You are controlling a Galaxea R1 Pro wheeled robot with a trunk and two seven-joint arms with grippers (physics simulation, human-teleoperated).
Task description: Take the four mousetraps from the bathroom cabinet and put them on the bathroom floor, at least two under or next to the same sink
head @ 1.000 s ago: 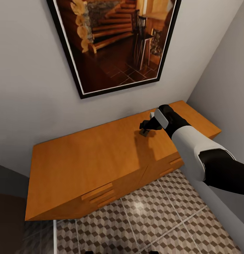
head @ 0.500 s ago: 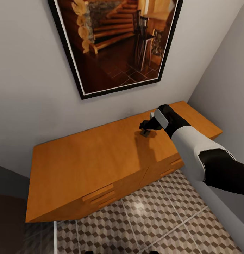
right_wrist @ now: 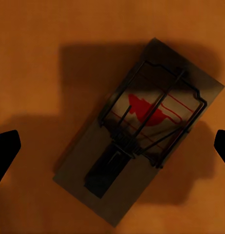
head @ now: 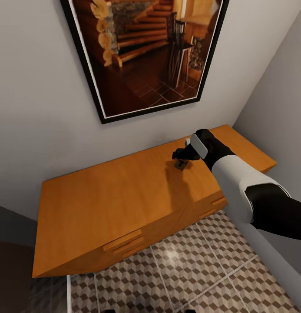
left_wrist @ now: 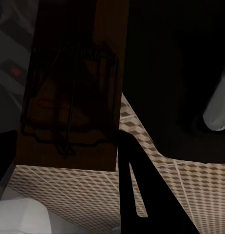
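One mousetrap (head: 180, 165) lies flat on top of the orange-brown cabinet (head: 107, 195), toward its right end. My right gripper (head: 181, 157) hovers just above it, open. The right wrist view looks straight down on this mousetrap (right_wrist: 141, 131), a tan board with dark wire and a red spot, with my right gripper (right_wrist: 112, 146) spread wide on either side of it. In the left wrist view my left gripper (left_wrist: 67, 168) is shut on another mousetrap (left_wrist: 68, 97), held above the bathroom floor (left_wrist: 190, 195).
A large framed picture (head: 141, 52) hangs on the wall above the cabinet. A grey wall (head: 276, 87) closes in at the right. The cube-patterned bathroom floor (head: 189, 269) runs along the cabinet's drawer fronts (head: 124, 243). A white object (left_wrist: 25, 214) sits below the left gripper.
The head view has shifted slightly. The right gripper stays above the mousetrap on the cabinet, and nothing else has visibly moved.
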